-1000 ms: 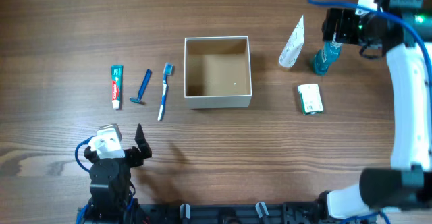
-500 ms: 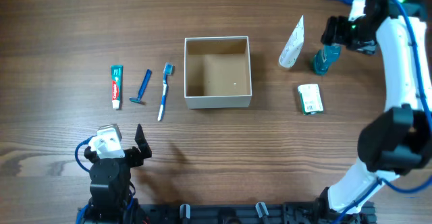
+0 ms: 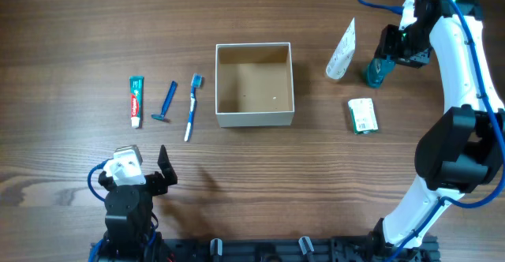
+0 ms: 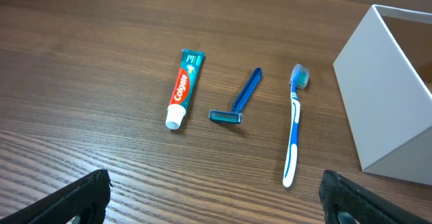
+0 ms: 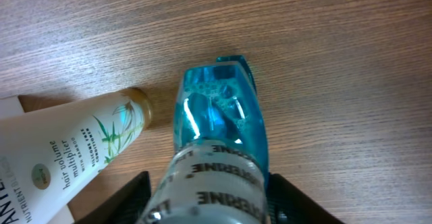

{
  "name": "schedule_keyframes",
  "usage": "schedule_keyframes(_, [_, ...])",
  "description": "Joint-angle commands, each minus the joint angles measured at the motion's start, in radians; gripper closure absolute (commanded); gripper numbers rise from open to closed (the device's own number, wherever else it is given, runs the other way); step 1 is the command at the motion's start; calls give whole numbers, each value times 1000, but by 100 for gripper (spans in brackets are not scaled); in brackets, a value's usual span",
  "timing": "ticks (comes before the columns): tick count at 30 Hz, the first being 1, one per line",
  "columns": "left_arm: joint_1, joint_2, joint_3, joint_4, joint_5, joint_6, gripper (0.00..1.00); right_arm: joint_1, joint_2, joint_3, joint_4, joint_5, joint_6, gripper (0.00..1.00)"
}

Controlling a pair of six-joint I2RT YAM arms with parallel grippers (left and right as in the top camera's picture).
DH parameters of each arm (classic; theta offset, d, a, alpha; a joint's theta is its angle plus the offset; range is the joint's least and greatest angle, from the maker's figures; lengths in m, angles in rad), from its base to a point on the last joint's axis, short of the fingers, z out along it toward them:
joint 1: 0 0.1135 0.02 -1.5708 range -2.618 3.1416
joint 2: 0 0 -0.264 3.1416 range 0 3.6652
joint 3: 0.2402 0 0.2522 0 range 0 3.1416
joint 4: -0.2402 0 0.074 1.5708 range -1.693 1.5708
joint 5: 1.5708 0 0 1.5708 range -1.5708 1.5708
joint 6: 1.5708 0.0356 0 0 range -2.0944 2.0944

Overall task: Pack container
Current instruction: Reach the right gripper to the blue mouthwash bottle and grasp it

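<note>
The container (image 3: pixel 254 114), a square white-walled box with a tan inside, stands mid-table and shows at the right edge of the left wrist view (image 4: pixel 388 96). My right gripper (image 3: pixel 393 50) is at the far right, its fingers still closing around a blue mouthwash bottle (image 3: pixel 375 72) that stands on the table. In the right wrist view the gripper (image 5: pixel 209 187) has the bottle (image 5: pixel 219 116) between its fingers. My left gripper (image 3: pixel 144 175) is open and empty at the front left, as its wrist view (image 4: pixel 216 204) shows.
A toothpaste tube (image 3: pixel 136 101), blue razor (image 3: pixel 166 102) and blue-white toothbrush (image 3: pixel 192 106) lie left of the container. A white hair-product tube (image 3: pixel 342 50) lies just left of the bottle, and a small green-white packet (image 3: pixel 363 115) lies in front of it.
My right arm has swung round and the gripper has come down onto the blue bottle. The bottle has stayed in place. The left arm has not moved.
</note>
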Motion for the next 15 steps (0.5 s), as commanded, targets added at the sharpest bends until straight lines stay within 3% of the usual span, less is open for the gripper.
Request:
schedule_keyframes(1, [6,-8,-9,-1,17,-2,0,0,-3,21,5,18,10,51])
schedule_keyframes(15, [6,-8,-9,-1,17,-2,0,0,1,-44,57,59,10,55])
